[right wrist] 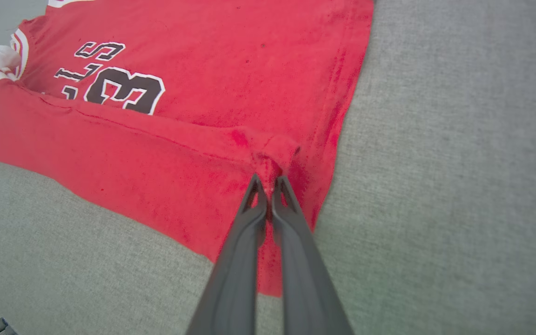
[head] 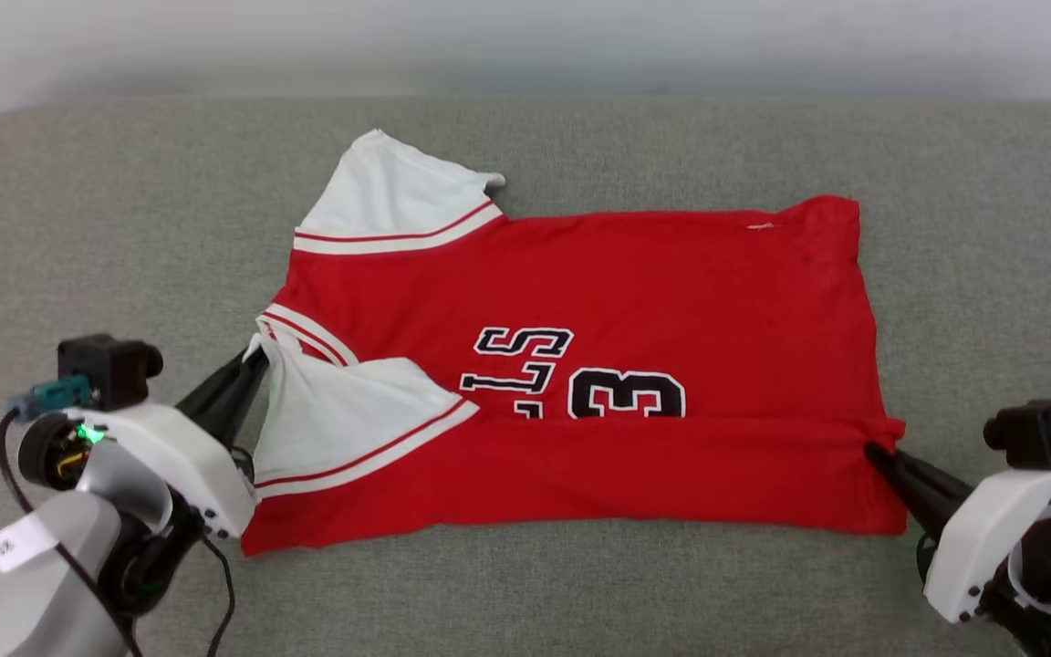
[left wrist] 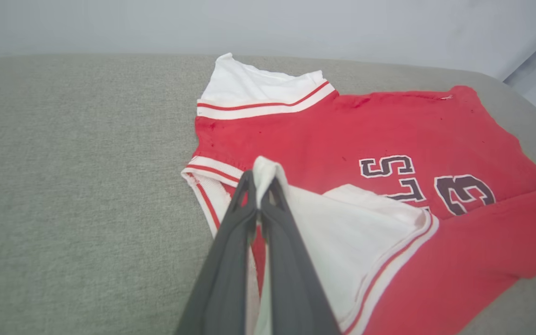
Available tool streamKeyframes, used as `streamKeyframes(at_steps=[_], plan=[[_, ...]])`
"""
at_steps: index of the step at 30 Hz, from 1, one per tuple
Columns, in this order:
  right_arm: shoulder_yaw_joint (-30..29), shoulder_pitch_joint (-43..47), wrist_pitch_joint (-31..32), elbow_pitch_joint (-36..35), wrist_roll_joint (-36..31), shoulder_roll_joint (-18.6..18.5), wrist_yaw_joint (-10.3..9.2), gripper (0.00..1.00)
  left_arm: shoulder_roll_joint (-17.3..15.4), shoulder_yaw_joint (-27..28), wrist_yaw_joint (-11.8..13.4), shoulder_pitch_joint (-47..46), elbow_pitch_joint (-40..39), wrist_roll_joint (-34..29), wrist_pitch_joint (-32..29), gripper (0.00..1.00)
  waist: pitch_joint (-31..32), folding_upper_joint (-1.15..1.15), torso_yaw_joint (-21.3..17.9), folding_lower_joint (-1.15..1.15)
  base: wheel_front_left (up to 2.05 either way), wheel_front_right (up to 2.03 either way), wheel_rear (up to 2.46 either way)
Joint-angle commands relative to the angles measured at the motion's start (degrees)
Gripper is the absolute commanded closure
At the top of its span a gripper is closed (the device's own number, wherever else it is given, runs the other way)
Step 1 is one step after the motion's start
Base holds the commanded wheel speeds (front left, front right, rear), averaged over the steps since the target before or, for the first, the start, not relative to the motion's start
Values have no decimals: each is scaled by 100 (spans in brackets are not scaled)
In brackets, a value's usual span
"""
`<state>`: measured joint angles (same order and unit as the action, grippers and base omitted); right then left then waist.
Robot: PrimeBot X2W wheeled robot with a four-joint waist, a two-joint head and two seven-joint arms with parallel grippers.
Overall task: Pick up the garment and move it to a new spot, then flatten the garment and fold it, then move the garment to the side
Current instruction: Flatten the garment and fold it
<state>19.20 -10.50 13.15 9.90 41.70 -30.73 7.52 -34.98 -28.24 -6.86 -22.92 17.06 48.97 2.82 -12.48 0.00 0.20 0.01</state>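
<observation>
Shirt [head: 635, 292] lies sideways on the grey bench [head: 106, 228], about centre in the head view. Collar end points to the robot's left, hem end to its right.

The near long edge is folded up over the front. The fold line runs left-right and cuts off the bottom of the black letters [head: 525, 351] and the "3" [head: 626, 394]. The far sleeve [head: 389, 196] is spread flat on the bench. The near sleeve [head: 343, 411] is folded over onto the red body, striped trim showing.

Left claw [head: 256, 356]: pressed together, pinching white cloth at the collar-end of the fold, just beside the striped collar trim. In the left wrist view a tuft of white fabric sticks up past the tips of this claw [left wrist: 259, 179]. The shirt spreads away to the right of it there.

Right claw [head: 872, 449]: pressed together, pinching a small bunch of red cloth at the hem-end of the fold line. In the right wrist view the cloth puckers right at the tips of this claw [right wrist: 266, 179], and the hem edge runs just beside the fingers.

Both claws sit at opposite ends of the same fold, with the shirt between them. The body lies mostly flat, with light wrinkles near both pinch points.
</observation>
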Motion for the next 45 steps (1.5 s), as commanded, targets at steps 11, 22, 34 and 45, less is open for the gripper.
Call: streamKeyframes(at_steps=[11, 22, 34, 45], plan=[[55, -695, -112, 363, -136, 127, -6, 100, 69, -601, -54, -907, 916, 90, 51, 100, -461, 0, -64, -1, 0, 0, 0], [239, -925, 52, 886, -292, 270, -6, 96, 192, -1346, -54, -1260, 1624, 379, 301, 100, -410, 0, -21, -1, 0, 0, 0], [-19, -566, -75, 743, -274, 195, -6, 0, 100, -1882, -54, -1449, 2008, 625, 277, 0, 279, 0, 130, -1, 0, 0, 0], [-295, -266, 94, 408, -456, 263, -6, 0, -345, -2472, -54, -1883, 1396, 1105, -1700, 0, 600, 0, 269, -1, 0, 0, 0]])
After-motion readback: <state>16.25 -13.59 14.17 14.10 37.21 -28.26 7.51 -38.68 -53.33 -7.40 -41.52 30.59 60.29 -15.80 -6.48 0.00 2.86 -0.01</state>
